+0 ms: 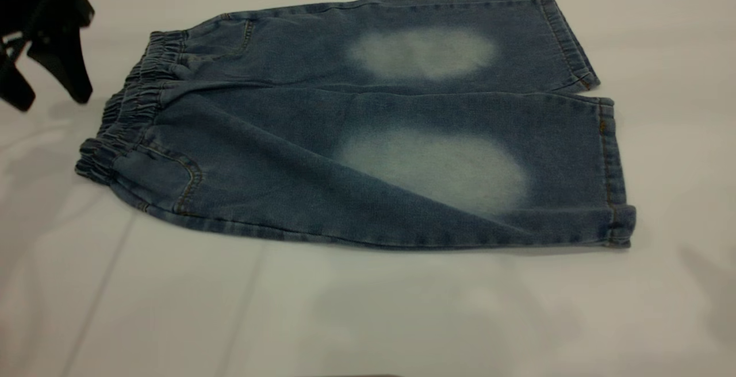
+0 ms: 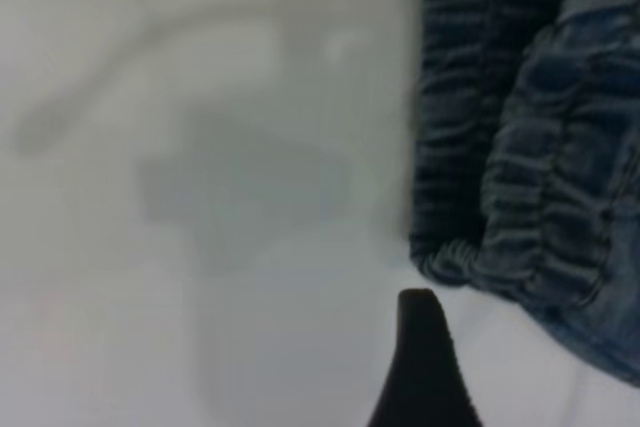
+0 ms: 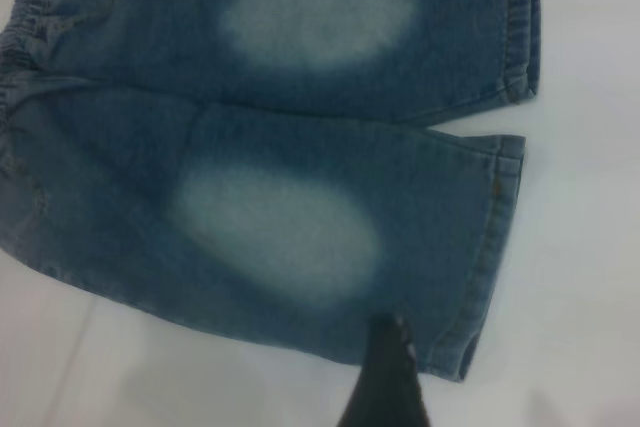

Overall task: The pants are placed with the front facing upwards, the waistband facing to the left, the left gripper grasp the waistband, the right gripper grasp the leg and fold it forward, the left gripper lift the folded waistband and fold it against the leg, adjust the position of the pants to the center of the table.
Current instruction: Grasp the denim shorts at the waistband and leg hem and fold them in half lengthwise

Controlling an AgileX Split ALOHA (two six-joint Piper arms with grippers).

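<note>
Exterior view, left tool [image 1: 52, 98] spread apart, just beside pants [image 1: 356, 130] waistband [image 1: 129, 115].

Soft even light; faint shadows; wrist views blurred

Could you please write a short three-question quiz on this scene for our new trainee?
1. True or false: the pants are already folded in half.
2. Which end of the pants is nearest the left gripper? A) the waistband B) the leg hems C) the faded knee patches
3. Fill in: the pants lie flat on the white ____.

Key
1. False: both legs lie side by side, unfolded.
2. A: the left gripper hangs open just beside the waistband, not touching it.
3. table. In the right wrist view, one fingertip is over the near leg by its hem.
</note>
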